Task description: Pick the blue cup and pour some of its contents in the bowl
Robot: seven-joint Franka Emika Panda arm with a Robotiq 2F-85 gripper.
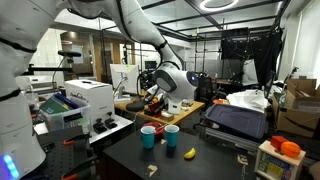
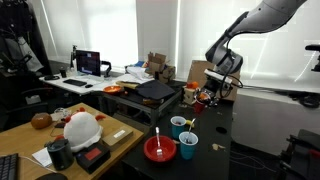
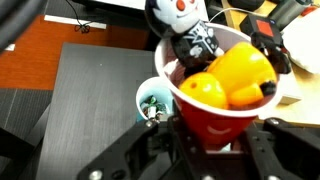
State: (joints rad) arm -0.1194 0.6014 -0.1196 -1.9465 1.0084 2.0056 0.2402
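Observation:
My gripper (image 3: 212,138) is shut on a red cup (image 3: 215,95), not a blue one. The red cup holds yellow and orange toy fruit and a small black figure with a white face (image 3: 185,25). In both exterior views the gripper (image 1: 153,96) (image 2: 212,94) hangs high above the back of the black table. Two blue cups (image 1: 148,135) (image 1: 171,135) stand upright on the table. In an exterior view they show as two cups of the same teal blue (image 2: 188,146), next to the red bowl (image 2: 160,149). The wrist view shows a pale blue cup (image 3: 152,100) with small contents below the red cup.
A banana (image 1: 190,152) lies on the black table (image 1: 215,160) near the blue cups. A wooden desk (image 1: 190,108) sits behind the gripper. A white printer (image 1: 85,100) and a cluttered desk (image 2: 90,85) flank the table.

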